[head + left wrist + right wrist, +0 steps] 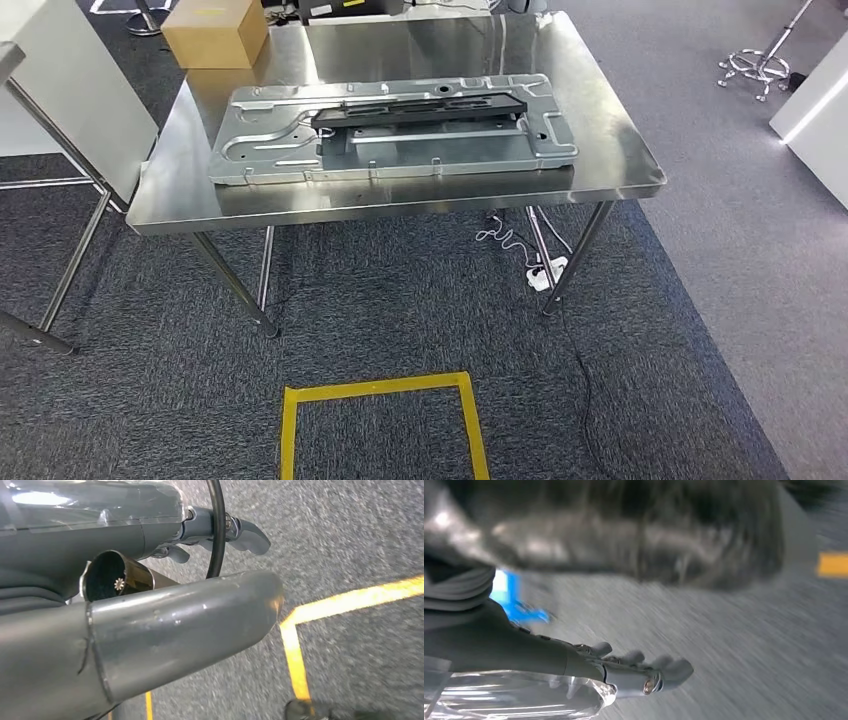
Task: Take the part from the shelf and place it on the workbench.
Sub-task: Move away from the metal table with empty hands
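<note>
One black part [420, 108] is lying flat on one grey metal panel [392, 128], in the middle of the steel desk [400, 195]. One cardboard box [214, 32] is standing at its far left corner. The left hand [220, 532] and the right hand [634, 667] are hanging above the carpet, fingers [671, 669] apart and holding nothing.

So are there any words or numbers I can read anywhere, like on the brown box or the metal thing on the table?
None can be read.
Cardboard box: a yellow patch on top, too small to read.
Metal plate and black part: no lettering visible.
Yellow floor tape: a plain outline, no text.
</note>
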You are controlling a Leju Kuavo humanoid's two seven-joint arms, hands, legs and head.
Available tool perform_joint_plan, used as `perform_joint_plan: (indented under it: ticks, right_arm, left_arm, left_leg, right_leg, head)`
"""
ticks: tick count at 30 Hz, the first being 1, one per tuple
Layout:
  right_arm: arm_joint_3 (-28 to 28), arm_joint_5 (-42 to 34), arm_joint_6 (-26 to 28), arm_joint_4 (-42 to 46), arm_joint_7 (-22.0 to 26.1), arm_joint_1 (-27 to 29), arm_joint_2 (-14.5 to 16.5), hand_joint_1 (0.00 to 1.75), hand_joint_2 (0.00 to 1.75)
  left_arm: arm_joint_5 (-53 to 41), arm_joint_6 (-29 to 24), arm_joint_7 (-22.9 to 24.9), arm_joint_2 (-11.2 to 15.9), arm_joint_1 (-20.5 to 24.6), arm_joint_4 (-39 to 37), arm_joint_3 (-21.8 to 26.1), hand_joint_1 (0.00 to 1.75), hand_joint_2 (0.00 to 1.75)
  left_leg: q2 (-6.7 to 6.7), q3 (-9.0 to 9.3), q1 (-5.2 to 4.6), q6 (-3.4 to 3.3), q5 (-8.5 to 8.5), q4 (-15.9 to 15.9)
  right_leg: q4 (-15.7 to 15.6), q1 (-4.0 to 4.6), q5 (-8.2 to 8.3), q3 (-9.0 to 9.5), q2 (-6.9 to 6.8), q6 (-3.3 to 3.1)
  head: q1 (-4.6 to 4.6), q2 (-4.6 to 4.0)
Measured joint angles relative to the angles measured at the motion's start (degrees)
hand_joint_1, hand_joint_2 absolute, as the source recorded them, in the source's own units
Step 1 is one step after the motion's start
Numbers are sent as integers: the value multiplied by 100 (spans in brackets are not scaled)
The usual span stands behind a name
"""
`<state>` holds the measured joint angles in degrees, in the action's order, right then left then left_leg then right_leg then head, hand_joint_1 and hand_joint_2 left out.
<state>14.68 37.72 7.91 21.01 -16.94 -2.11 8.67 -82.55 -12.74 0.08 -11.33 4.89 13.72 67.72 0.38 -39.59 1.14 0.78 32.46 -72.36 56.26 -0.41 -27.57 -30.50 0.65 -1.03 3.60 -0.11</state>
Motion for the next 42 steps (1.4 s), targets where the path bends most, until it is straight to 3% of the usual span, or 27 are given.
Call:
perform_joint_plan:
  ticks: [3, 5, 8, 9, 11, 13, 14, 15, 16, 17, 19, 20, 21, 23, 25, 27, 29, 30, 31, 32, 34, 36, 37, 38, 39, 40, 42]
  right_arm:
    - [367, 26, -22, -310, 8, 18, 55, 0, 0]
    - [572, 39, -32, -416, 113, 15, 81, 0, 0]
    - [699, 64, -16, -513, 225, 6, 96, 0, 0]
    - [733, 76, -11, -542, 234, 6, 101, 0, 0]
    - [802, 109, -7, -598, 230, 4, 105, 0, 0]
    - [863, 133, -8, -640, 214, 1, 108, 0, 0]
    - [893, 139, -10, -658, 208, 3, 108, 0, 0]
    - [923, 141, -11, -672, 205, 4, 108, 0, 0]
    - [952, 143, -14, -683, 204, 6, 108, 0, 0]
    - [980, 144, -18, -693, 204, 6, 108, 0, 0]
    - [1030, 145, -25, -701, 209, -6, 108, 0, 0]
    - [1050, 145, -27, -703, 214, -13, 109, 0, 0]
    - [1068, 146, -28, -707, 219, -19, 110, 0, 0]
    - [1101, 147, -27, -720, 223, -17, 115, 0, 0]
    - [1127, 147, -26, -732, 223, -17, 126, 0, 0]
    - [1137, 147, -25, -736, 223, -27, 139, 0, 0]
    - [1143, 147, -26, -741, 223, -33, 146, 0, 0]
    - [1151, 148, -27, -746, 223, -31, 149, 0, 0]
    - [1165, 150, -28, -752, 223, -29, 150, 0, 0]
    - [1181, 153, -29, -757, 225, -28, 153, 0, 0]
    - [1217, 166, -32, -765, 229, -33, 170, 0, 0]
    - [1256, 183, -34, -770, 236, -50, 190, 0, 0]
    - [1279, 189, -35, -773, 238, -53, 198, 0, 0]
    - [1306, 193, -34, -777, 239, -51, 203, 0, 0]
    - [1331, 195, -34, -780, 239, -41, 209, 0, 0]
    - [1354, 198, -33, -782, 238, -36, 213, 0, 0]
    - [1396, 203, -34, -784, 234, -46, 217, 0, 0]
  left_arm:
    - [-16, 1, -17, 13, 25, 1, 11, 0, 0]
    - [-24, 6, -83, 19, 39, 1, 11, 0, 0]
    - [-25, 28, -170, 16, 50, -1, 10, 0, 0]
    - [-25, 33, -186, 12, 54, -1, 11, 0, 0]
    - [-25, 32, -201, 8, 52, -1, 12, 0, 0]
    - [-25, 22, -191, 16, 41, 0, 12, 0, 0]
    - [-25, 18, -177, 20, 38, 0, 12, 0, 0]
    - [-25, 15, -163, 22, 36, -1, 12, 0, 0]
    - [-27, 14, -151, 23, 37, -1, 12, 0, 0]
    - [-31, 14, -144, 22, 39, -2, 12, 0, 0]
    - [-39, 14, -139, 20, 46, -2, 12, 0, 0]
    - [-43, 14, -138, 20, 50, -1, 12, 0, 0]
    - [-44, 14, -135, 20, 53, -1, 12, 0, 0]
    - [-45, 14, -132, 21, 63, -1, 12, 0, 0]
    - [-46, 12, -132, 23, 66, -1, 12, 0, 0]
    - [-50, 8, -132, 24, 52, -1, 12, 0, 0]
    - [-71, 7, -131, 22, 30, -2, 12, 0, 0]
    - [-85, 7, -131, 21, 24, -2, 12, 0, 0]
    - [-98, 7, -132, 21, 23, -1, 12, 0, 0]
    - [-108, 7, -134, 22, 24, -1, 12, 0, 0]
    - [-122, 7, -141, 29, 22, -1, 12, 0, 0]
    - [-133, 5, -148, 37, 23, -1, 11, 0, 0]
    - [-136, 4, -149, 40, 26, -1, 11, 0, 0]
    - [-139, 4, -149, 39, 31, -1, 11, 0, 0]
    - [-142, 4, -145, 35, 35, 0, 11, 0, 0]
    - [-143, 3, -140, 31, 36, 0, 12, 0, 0]
    - [-145, -1, -121, 27, 25, 1, 12, 0, 0]
  left_leg:
    - [-158, 695, 0, -31, -313, 925]
    - [-296, 946, -14, -76, -350, 1320]
    - [-217, 949, -22, -158, -370, 1383]
    - [-160, 947, -11, -205, -396, 1408]
    - [-40, 924, 3, -294, -449, 1459]
    - [74, 880, -16, -328, -470, 1461]
    - [137, 864, -23, -330, -475, 1456]
    - [200, 854, -27, -329, -478, 1450]
    - [259, 850, -29, -326, -479, 1443]
    - [317, 853, -29, -318, -476, 1433]
    - [418, 867, -46, -279, -460, 1412]
    - [465, 875, -57, -246, -453, 1405]
    - [507, 882, -69, -212, -450, 1406]
    - [571, 897, -75, -141, -448, 1417]
    - [383, 848, -62, -76, -313, 1269]
    - [98, 613, -47, -36, 47, 703]
    - [17, 294, -45, -23, 357, -20]
    - [13, 216, -45, -22, 363, -189]
    - [11, 230, -44, -25, 259, -152]
    - [-7, 347, -42, -33, 60, 109]
    - [-252, 675, -25, -62, -307, 869]
    - [-509, 835, -13, -90, -410, 1278]
    - [-539, 838, -20, -105, -390, 1300]
    - [-476, 841, -19, -130, -405, 1316]
    - [-404, 847, -15, -165, -425, 1341]
    - [-328, 857, -6, -204, -447, 1370]
    - [-161, 869, 2, -272, -473, 1413]
  right_leg:
    - [157, -24, 12, -154, 195, 48]
    - [218, -33, 24, -202, 288, 110]
    - [236, -33, 64, -236, 386, 220]
    - [305, -27, 16, -274, 335, 249]
    - [772, -28, -288, -489, 145, 287]
    - [1521, -38, -675, -831, 11, 319]
    - [1783, -46, -765, -938, -9, 330]
    - [1840, -49, -742, -942, -23, 336]
    - [1708, -50, -634, -848, -39, 335]
    - [1342, -47, -446, -633, -94, 322]
    - [538, -14, -168, -200, -322, 267]
    - [269, 9, -92, -68, -401, 234]
    - [181, 29, -87, -41, -429, 208]
    - [169, 21, -51, -60, -310, 155]
    - [123, -19, 1, -57, -209, 81]
    - [101, -33, 38, -70, -105, 29]
    - [113, -23, 48, -93, 28, 13]
    - [124, -20, 49, -98, 100, 12]
    - [139, -19, 48, -101, 174, 14]
    - [158, -21, 44, -100, 250, 19]
    - [214, -21, 26, -126, 387, 51]
    - [272, -26, 21, -201, 516, 114]
    - [282, -30, 33, -238, 580, 156]
    - [277, -42, 52, -264, 645, 198]
    - [290, -50, 50, -279, 621, 233]
    - [359, -43, 3, -316, 510, 264]
    - [817, -36, -271, -534, 174, 310]
  head:
    - [0, 0]
    - [1, 0]
    - [2, 0]
    - [6, 0]
    - [14, 0]
    - [18, 0]
    - [18, 0]
    - [18, 0]
    - [19, 0]
    - [19, 0]
    - [17, 0]
    - [17, 0]
    - [16, 0]
    - [16, 0]
    - [13, 0]
    - [10, 0]
    - [9, 0]
    - [9, 0]
    - [9, 0]
    - [9, 0]
    - [11, 0]
    - [13, 0]
    - [12, 0]
    - [12, 0]
    - [13, 0]
    - [19, 0]
    - [31, 0]
